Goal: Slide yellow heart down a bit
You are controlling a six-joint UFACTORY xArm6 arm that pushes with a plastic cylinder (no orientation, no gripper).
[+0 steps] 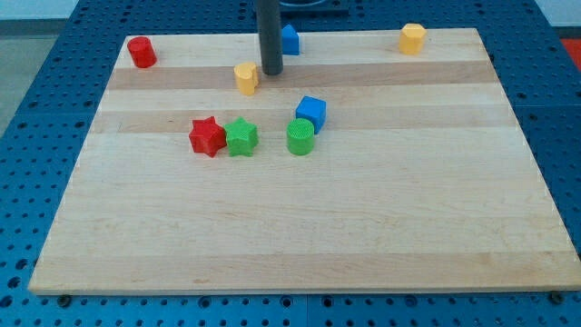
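The yellow heart (246,78) lies on the wooden board (300,227) toward the view's top, left of centre. My rod comes down from the view's top, and my tip (271,72) rests just right of the yellow heart, very close to it, slightly above its middle. A blue block (290,39) stands partly hidden behind the rod.
Below the heart lie a red star (208,136), a green star (241,136), a green cylinder (300,137) and a blue cube (311,113). A red cylinder (141,52) sits at the top left corner, a yellow block (412,38) at the top right.
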